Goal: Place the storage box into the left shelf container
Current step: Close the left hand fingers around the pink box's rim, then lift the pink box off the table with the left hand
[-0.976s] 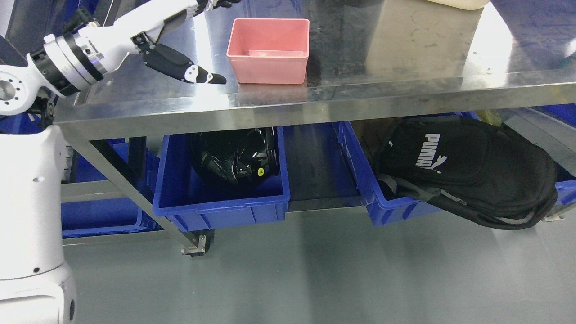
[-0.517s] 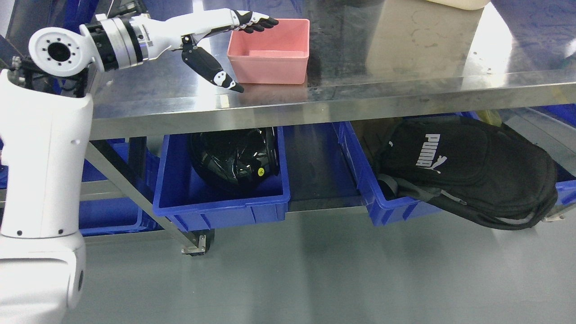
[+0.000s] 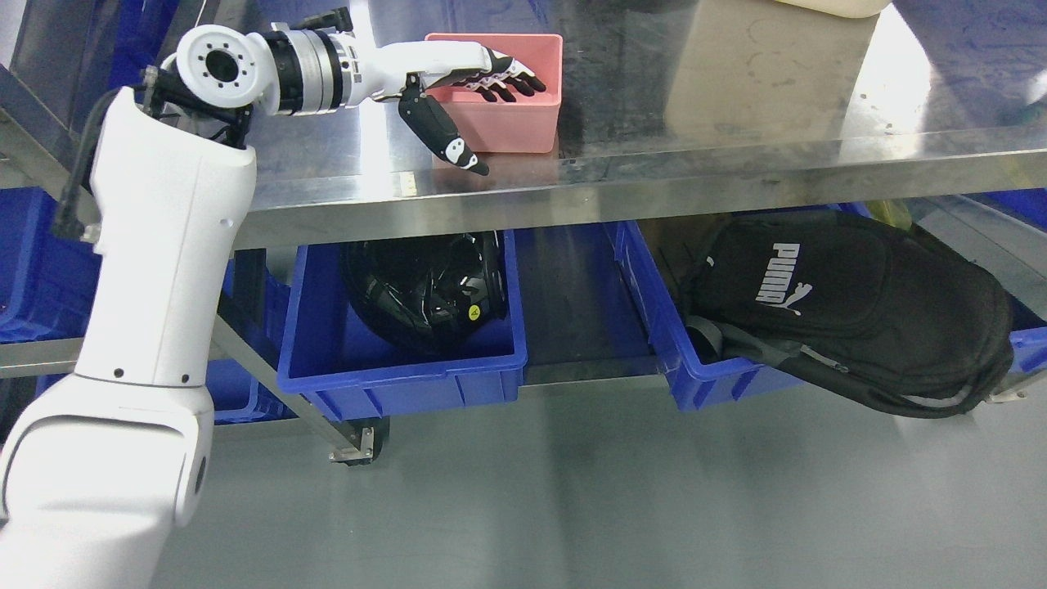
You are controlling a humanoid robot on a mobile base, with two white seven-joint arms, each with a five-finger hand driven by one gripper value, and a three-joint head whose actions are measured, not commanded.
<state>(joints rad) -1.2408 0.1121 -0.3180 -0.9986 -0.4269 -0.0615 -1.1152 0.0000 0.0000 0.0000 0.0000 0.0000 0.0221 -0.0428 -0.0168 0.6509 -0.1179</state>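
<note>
- A stainless steel table [image 3: 736,98] fills the upper frame, grey floor below, blue bins tucked on the shelf beneath.
- Here's the left hand [image 3: 458,90], its arm reaching in from the lower left, stretched out flat over the tabletop.
- Its fingers [image 3: 511,82] are extended and slightly spread, lying over the open top of the pink storage box [image 3: 523,123]; nothing is gripped.
- The thumb [image 3: 442,135] hangs down apart from the fingers, in front of the box's near left corner; whether it touches the wall, I can't tell.
- The box sits upright on the table, right under the fingertips.
- Below the hand, the left blue bin [image 3: 401,376] holds a black helmet [image 3: 425,282].
- Down to the hand's right, a second blue bin [image 3: 703,368] carries a black backpack [image 3: 851,311].
</note>
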